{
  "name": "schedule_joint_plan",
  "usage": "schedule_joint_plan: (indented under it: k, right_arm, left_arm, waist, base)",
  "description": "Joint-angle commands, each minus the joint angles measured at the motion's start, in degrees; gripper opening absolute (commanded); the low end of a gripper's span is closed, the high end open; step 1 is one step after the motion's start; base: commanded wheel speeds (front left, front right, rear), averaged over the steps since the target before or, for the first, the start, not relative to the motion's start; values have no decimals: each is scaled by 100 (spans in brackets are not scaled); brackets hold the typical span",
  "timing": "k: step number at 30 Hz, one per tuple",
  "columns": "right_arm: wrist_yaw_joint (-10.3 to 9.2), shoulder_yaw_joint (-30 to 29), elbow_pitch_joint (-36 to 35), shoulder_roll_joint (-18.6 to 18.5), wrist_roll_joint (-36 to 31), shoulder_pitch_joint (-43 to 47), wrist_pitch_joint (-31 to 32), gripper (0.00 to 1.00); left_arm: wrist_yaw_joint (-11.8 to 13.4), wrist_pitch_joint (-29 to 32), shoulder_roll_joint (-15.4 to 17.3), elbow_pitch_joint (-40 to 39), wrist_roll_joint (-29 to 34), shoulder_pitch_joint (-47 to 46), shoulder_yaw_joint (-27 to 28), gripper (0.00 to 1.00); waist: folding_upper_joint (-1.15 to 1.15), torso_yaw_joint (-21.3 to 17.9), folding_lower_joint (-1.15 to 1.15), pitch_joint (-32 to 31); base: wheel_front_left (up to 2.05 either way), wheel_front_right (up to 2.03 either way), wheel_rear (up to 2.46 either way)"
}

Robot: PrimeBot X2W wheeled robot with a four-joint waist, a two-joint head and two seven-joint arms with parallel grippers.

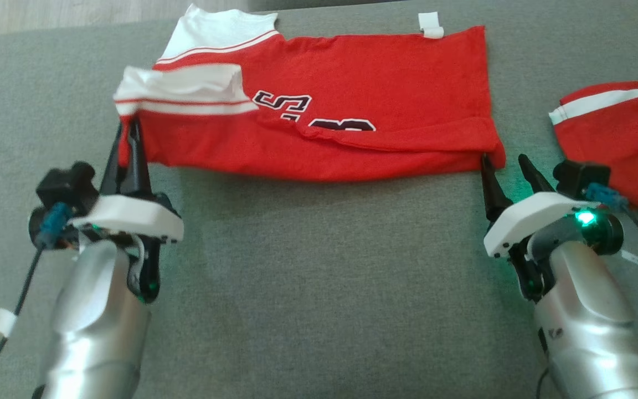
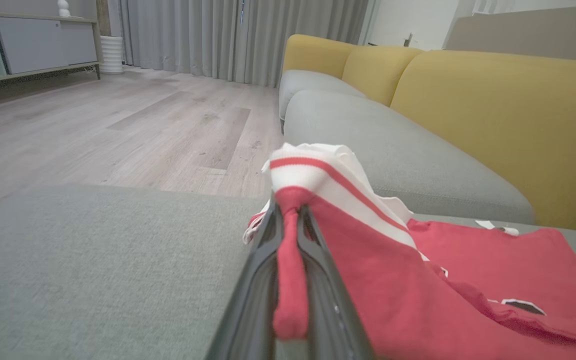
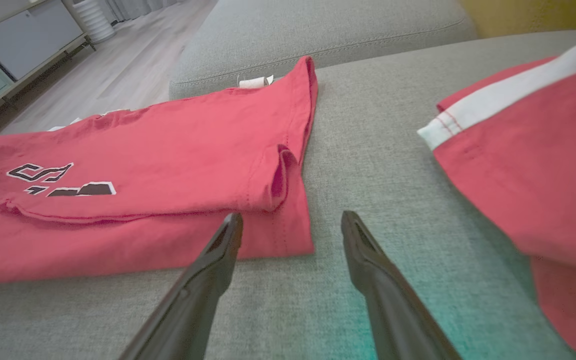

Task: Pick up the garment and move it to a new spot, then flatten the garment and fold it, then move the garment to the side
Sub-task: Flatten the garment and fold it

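Note:
The garment (image 1: 352, 105) is a red shirt with white striped sleeves and dark lettering, lying folded lengthwise across the grey cushion. My left gripper (image 1: 129, 130) is shut on the garment's near left corner, below the white sleeve. The left wrist view shows a pinch of red cloth of the garment (image 2: 468, 270) squeezed between the left gripper (image 2: 290, 220) fingers, lifted a little off the cushion. My right gripper (image 1: 504, 163) stands open at the garment's near right corner. In the right wrist view the right gripper (image 3: 290, 222) straddles the corner's edge of the garment (image 3: 168, 165), holding nothing.
A second red garment (image 1: 618, 138) with a white stripe lies at the right, close to my right arm. The grey cushion (image 1: 319, 277) stretches bare toward me. A yellow-backed sofa (image 2: 493, 115) and wooden floor (image 2: 118, 120) lie beyond.

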Motion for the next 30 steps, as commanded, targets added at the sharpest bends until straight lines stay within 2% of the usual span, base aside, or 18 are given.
schedule_joint_plan:
  k: [1, 8, 18, 19, 20, 30]
  right_arm:
    - [37, 84, -68, 56, 4, -278, 9, 100]
    - [37, 93, 632, 56, 500, -624, 11, 100]
    - [37, 760, 1676, 57, 1247, -1155, 253, 100]
    - [37, 843, 1734, 57, 1278, -1184, 260, 35]
    - [37, 926, 1779, 57, 1274, -1215, 227, 0]
    - [37, 1007, 2182, 57, 1117, -1400, -554, 0]
  left_arm:
    - [-25, -61, 149, -201, 58, -24, 99, 0]
    - [-77, -61, 103, -264, 156, 59, -35, 0]
    - [-87, -62, 70, -212, 207, 72, -102, 0]
    - [-82, -62, 73, -185, 211, 72, -105, 0]
    - [-78, -62, 79, -155, 210, 72, -104, 0]
    - [-35, -62, 264, -22, 196, 213, 27, 0]
  waist:
    - [0, 31, 0, 18]
    - [0, 119, 0, 47]
    - [0, 177, 0, 78]
    - [0, 181, 0, 76]
    - [0, 182, 0, 73]
    - [0, 51, 0, -151]
  base:
    - [0, 0, 0]
    - [0, 0, 0]
    - [0, 0, 0]
    - [0, 0, 0]
    - [0, 0, 0]
    - [0, 0, 0]
